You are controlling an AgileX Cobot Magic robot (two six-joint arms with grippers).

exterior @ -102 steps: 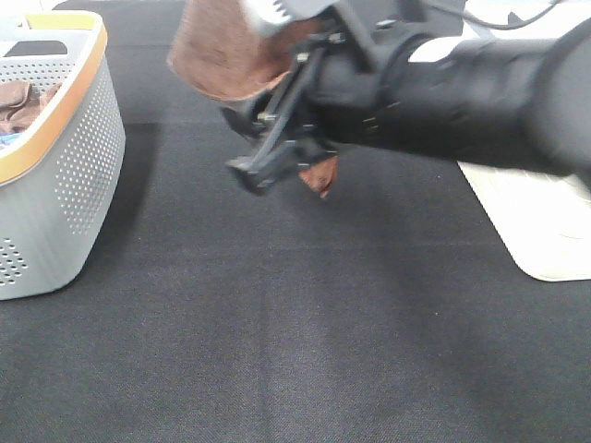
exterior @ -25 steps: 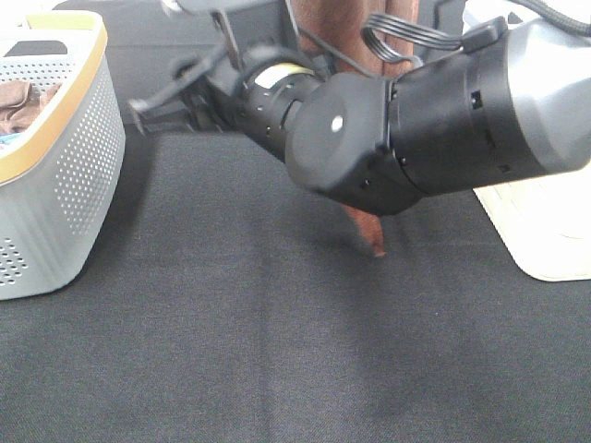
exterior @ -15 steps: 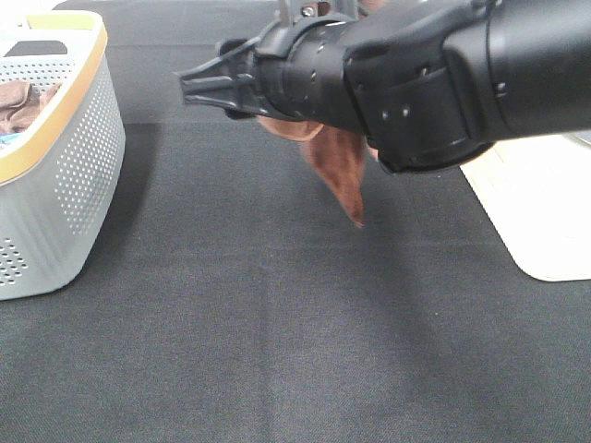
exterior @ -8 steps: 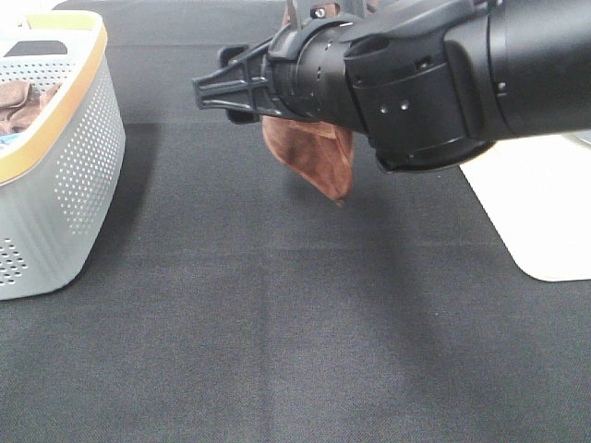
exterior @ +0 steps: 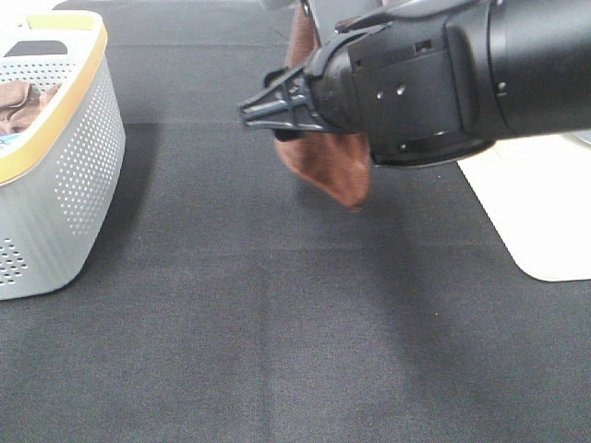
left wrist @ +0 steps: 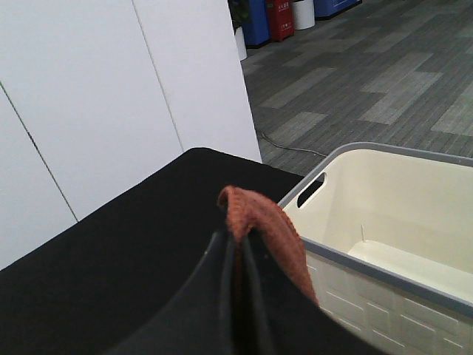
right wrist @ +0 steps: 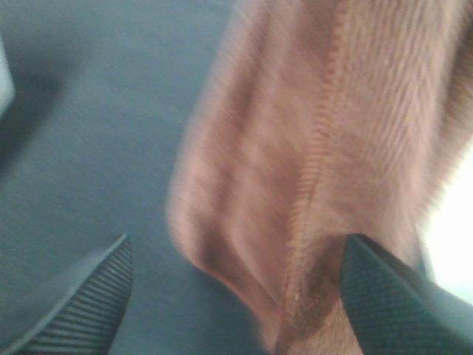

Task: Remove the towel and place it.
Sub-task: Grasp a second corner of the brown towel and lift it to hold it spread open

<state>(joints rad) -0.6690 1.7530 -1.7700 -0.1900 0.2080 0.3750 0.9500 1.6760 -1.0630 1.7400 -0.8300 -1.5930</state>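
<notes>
Because the towel (exterior: 325,166) is hanging limp and folded on itself in the air above the black table cover (exterior: 277,323), it is showing itself to be light, soft and floppy. It is probably going to sag and swing from any single pinch, and a stitched edge or corner is looking like the surest place to take it. The left gripper (left wrist: 238,277) is pressing its jaws together on a fold at the top of the cloth and carrying all of it. The right gripper (right wrist: 235,285) is standing with its jaws wide apart, the towel's lower part dangling between its pads (right wrist: 77,307). Whether either pad is touching the cloth I cannot tell.
</notes>
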